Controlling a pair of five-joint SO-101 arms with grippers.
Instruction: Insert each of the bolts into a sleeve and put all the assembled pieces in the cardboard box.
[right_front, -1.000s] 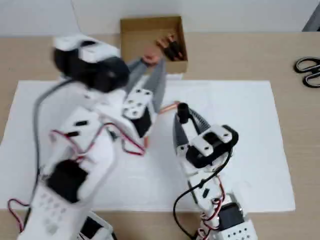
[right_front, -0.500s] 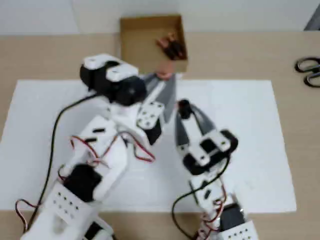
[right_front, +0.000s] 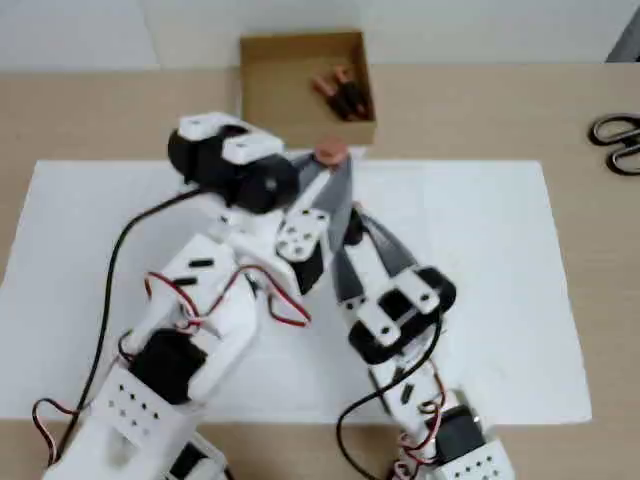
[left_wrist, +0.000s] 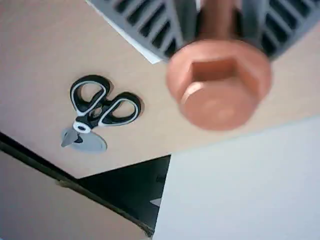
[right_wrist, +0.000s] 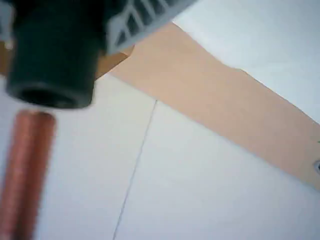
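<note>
My left gripper (right_front: 335, 168) is shut on an orange bolt (right_front: 331, 153), held above the white sheet just in front of the cardboard box (right_front: 268, 80). In the left wrist view the bolt's hex head (left_wrist: 218, 84) sticks out past the grey fingers (left_wrist: 145, 17). My right gripper (right_front: 352, 228) is shut on a black sleeve (right_wrist: 52, 55), right beside the left gripper. The sleeve's open end faces the bolt's threaded shank (right_wrist: 25, 175), with a small gap between them. Two assembled orange-and-black pieces (right_front: 343, 93) lie in the box's right corner.
A white paper sheet (right_front: 480, 250) covers the middle of the wooden table (right_front: 470, 110). Black-handled scissors (right_front: 618, 143) lie at the far right edge, and the scissors (left_wrist: 100, 107) also show in the left wrist view. Both arms crowd the sheet's centre.
My left arm swung right and settled, carrying the bolt to in front of the box's corner. My right gripper moved left with the sleeve, closing in on the bolt's shank.
</note>
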